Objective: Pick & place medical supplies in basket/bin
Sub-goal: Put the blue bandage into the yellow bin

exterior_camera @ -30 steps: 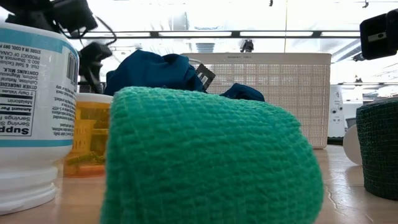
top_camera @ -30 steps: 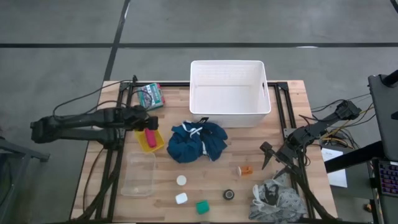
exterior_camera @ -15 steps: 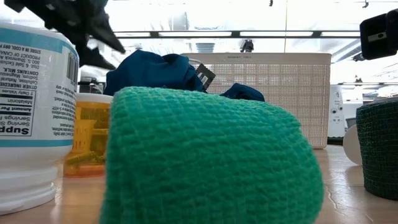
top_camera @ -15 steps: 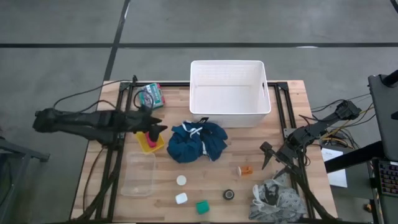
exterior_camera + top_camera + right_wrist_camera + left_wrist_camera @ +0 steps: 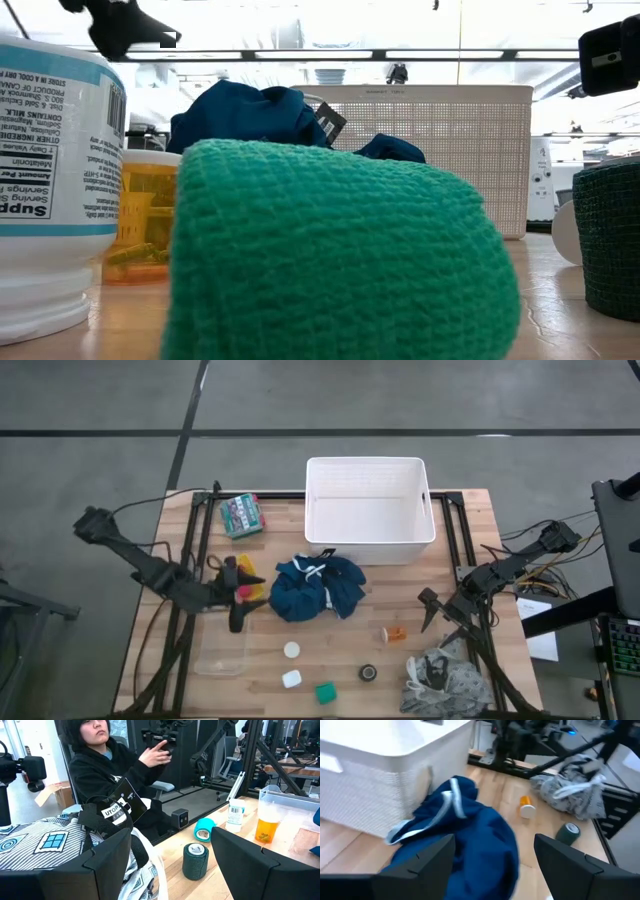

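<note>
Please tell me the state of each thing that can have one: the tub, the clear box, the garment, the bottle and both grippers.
White tub: upright, empty.
Clear box: open, empty.
Blue garment: crumpled on the table beside the tub.
Orange pill bottle: lying on its side.
Left gripper: fingers open, holding nothing.
Right gripper: fingers open, holding nothing.

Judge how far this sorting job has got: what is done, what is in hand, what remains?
Done: nothing; the white tub is empty. In hand: the left gripper, open, hovers beside the dark blue garment, holding nothing. Left: the garment, orange pill bottle, green tape roll, black tape roll and patterned cloth all lie on the table. The right gripper waits open near the cloth.
</note>
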